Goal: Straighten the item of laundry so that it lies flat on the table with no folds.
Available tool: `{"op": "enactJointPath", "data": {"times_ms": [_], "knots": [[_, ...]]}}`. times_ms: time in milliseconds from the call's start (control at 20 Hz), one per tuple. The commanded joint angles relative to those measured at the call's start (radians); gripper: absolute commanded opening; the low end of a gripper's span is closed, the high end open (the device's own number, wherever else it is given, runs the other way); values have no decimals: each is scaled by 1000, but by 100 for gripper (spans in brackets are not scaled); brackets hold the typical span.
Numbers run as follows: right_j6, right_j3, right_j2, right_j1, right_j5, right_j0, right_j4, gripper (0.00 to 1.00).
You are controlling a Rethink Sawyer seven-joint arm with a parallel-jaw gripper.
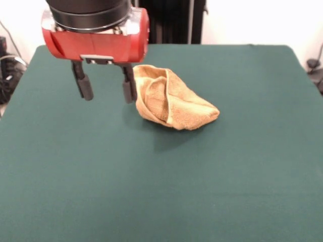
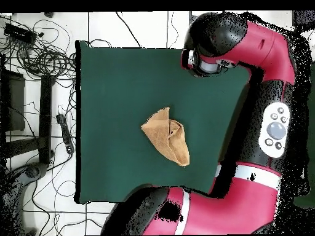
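Observation:
The golden yellow-orange towel [image 1: 174, 101] lies crumpled and folded over itself near the middle of the dark green table [image 1: 227, 176]. It forms a rough wedge with a paler hemmed edge curling along its left side. My gripper [image 1: 106, 93] hangs from the red wrist left of the towel, open and empty. Its right finger [image 1: 128, 86] only seems close to the towel's left edge in the front view; they are well apart. In the overhead view the towel [image 2: 166, 136] sits mid-table [image 2: 111, 92], and the arm's head [image 2: 212, 46] hides the fingers.
The red arm [image 2: 271, 123] curves along the table's right and bottom edges in the overhead view. Cables and dark gear [image 2: 37, 67] lie on the floor to the left. A black column [image 1: 171, 20] stands behind the table.

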Motion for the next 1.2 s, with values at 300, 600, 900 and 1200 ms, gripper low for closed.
{"op": "enactJointPath", "data": {"times_ms": [300, 600, 900, 1200], "knots": [[131, 262, 56, -35, -107, 67, 6, 100], [122, 287, 56, -46, -132, 68, 2, 100], [120, 297, 56, -50, -143, 68, -2, 100], [99, 291, 45, -52, -134, 84, -27, 100]]}}
